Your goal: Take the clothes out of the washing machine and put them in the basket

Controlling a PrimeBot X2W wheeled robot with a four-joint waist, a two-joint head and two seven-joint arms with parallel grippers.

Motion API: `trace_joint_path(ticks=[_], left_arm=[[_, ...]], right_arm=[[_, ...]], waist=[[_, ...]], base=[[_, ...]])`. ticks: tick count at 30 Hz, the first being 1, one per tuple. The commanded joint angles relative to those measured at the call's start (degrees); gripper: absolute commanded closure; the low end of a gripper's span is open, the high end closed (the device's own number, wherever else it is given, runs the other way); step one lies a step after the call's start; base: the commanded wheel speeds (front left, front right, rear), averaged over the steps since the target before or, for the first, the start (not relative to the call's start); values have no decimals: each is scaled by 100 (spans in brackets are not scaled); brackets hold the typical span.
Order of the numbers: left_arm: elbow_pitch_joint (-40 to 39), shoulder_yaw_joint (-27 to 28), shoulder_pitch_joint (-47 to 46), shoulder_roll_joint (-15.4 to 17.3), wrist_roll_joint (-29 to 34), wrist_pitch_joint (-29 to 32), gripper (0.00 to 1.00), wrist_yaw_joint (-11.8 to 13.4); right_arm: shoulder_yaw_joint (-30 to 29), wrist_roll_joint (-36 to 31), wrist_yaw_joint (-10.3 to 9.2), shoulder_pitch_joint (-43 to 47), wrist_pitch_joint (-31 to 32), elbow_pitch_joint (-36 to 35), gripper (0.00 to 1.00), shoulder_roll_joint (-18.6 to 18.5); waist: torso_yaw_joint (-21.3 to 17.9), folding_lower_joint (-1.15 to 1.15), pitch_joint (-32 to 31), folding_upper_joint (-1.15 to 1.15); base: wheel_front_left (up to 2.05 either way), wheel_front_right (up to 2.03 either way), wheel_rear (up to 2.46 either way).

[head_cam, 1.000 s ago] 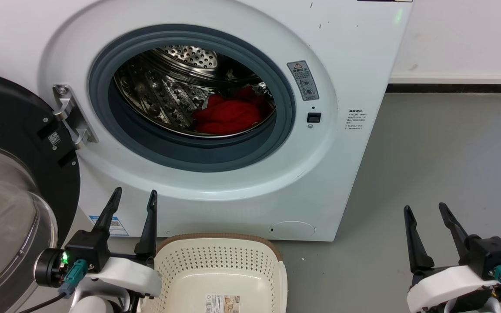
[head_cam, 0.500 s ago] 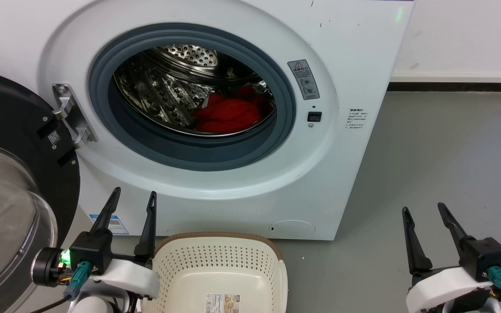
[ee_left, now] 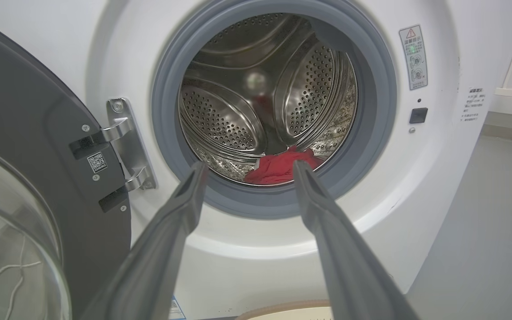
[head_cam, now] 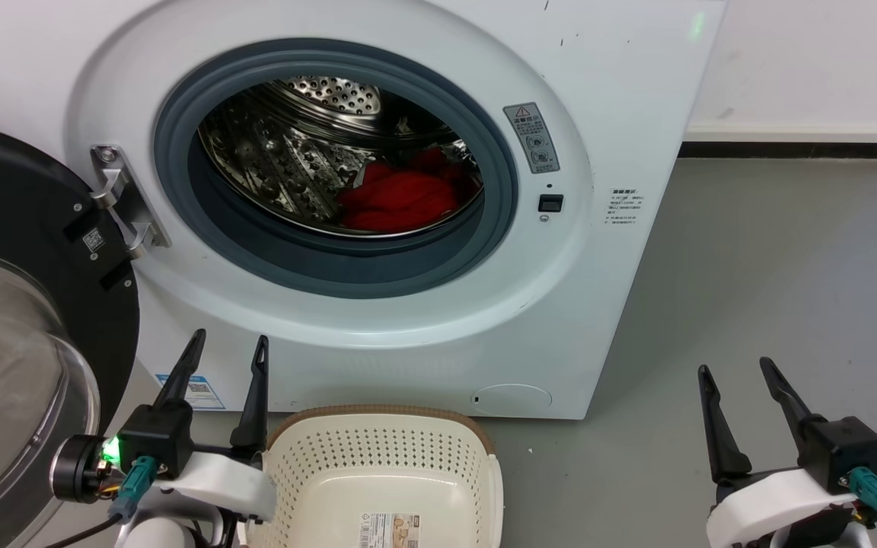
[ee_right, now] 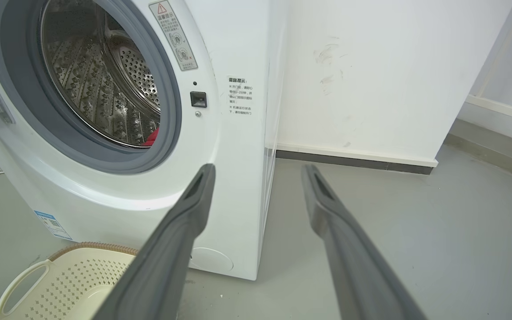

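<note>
While the door (head_cam: 20,198) of the washing machine (head_cam: 621,91) hangs swung wide on your left, you can see the clothes (head_cam: 400,199) as a bright red heap low in the steel drum (head_cam: 279,152), toward its right side. The basket (head_cam: 385,415) stands on the grey floor (head_cam: 789,266) just in front of the machine, below the porthole (head_cam: 317,266), with a paper label (head_cam: 389,529) on its bottom. Your left tool (head_cam: 229,336) hovers beside the basket's left rim, fingers spread apart and holding nothing. Your right tool (head_cam: 735,365) sits well off to the right over the floor, likewise parted wide and gripping nothing
</note>
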Motion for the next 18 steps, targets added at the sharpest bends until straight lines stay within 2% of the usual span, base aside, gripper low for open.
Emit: trace_joint_path(ticks=[1, 8, 18], left_arm=[[10, 12, -107, 22, 24, -29, 0, 28], [139, 78, -394, 62, -44, -24, 0, 24], [1012, 228, -1602, 376, -338, 131, 0, -50]], right_arm=[[10, -4, -4, 44, -15, -1, 0, -17], [99, 5, -4, -87, 34, -65, 0, -17], [208, -78, -4, -448, 77, -278, 0, -13]], waist=[[-13, 0, 8, 0], [-180, 0, 191, 0], [-712, 0, 1044, 0]], base=[[0, 0, 0], [0, 0, 0], [0, 0, 0]])
